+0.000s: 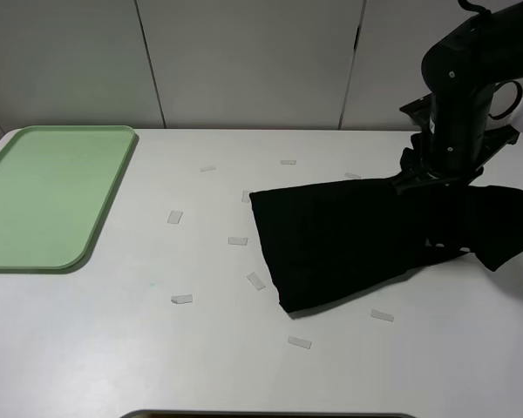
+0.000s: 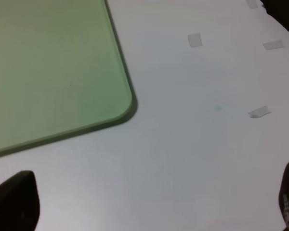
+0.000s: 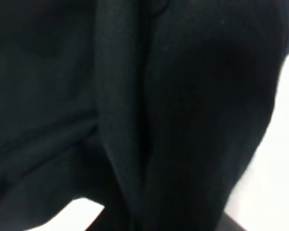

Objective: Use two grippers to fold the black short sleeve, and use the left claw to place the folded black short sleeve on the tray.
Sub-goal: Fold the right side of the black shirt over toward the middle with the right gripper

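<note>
The black short sleeve (image 1: 349,239) lies bunched on the white table at the right, spreading from the middle to the right edge. My right gripper (image 1: 425,178) comes down onto its far edge, shut on a raised fold of the cloth. Black cloth (image 3: 135,106) fills the right wrist view, and the jaws are hidden there. The pale green tray (image 1: 96,222) sits at the far left. In the left wrist view my left gripper (image 2: 151,199) stands wide open over bare table, nothing between its fingertips (image 2: 14,202), near the tray's rounded corner (image 2: 127,108). The exterior view does not show the left arm.
Several small white tape marks (image 1: 175,217) are scattered over the table between the tray and the shirt. Several tape marks show in the left wrist view. A grey panelled wall (image 1: 244,61) stands behind the table.
</note>
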### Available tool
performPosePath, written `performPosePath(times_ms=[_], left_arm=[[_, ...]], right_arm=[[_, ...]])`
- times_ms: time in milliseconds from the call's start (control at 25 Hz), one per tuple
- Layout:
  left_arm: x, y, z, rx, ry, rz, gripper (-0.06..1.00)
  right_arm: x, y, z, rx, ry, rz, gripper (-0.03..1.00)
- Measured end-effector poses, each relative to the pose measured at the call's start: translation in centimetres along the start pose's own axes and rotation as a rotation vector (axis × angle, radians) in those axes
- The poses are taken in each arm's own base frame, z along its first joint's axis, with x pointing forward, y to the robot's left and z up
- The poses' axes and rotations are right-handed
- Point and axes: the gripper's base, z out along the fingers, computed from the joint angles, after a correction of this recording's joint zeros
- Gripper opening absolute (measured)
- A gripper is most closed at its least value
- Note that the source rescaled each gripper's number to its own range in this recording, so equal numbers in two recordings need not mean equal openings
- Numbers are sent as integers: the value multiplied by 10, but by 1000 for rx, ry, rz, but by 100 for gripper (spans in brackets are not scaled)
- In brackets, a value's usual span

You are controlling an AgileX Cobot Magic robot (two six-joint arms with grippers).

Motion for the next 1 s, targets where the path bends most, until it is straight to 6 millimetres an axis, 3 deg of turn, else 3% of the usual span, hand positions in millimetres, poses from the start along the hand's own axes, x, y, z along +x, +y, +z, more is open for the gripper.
performPosePath(times_ms=[80,160,200,320,400,560,680,880,1000], left_arm=[[0,0,0,0,0,0,100],[0,0,0,0,0,0,100],[0,0,0,0,0,0,100],[0,0,0,0,0,0,100],[0,0,0,0,0,0,100],[0,0,0,0,0,0,100],[0,0,0,0,0,0,100],[0,0,0,0,0,0,100],[0,0,0,0,0,0,100]], right_arm=[[-1,7,-2,-11,-18,-14,8],[-2,14,-4,-22,-37,-25,19],[-3,17,-6,-29,-50,-32,30],[-5,27,-9,-45,-80,-50,80],[-5,34,-12,-58,-96,-62,93],[-9,48,-22,-81,-139,-86,99],[-11,47,-34,-79,-171,-85,100],[-6,23,-56,-11,-198,-60,100],[-3,2,-56,29,-163,-13,100]])
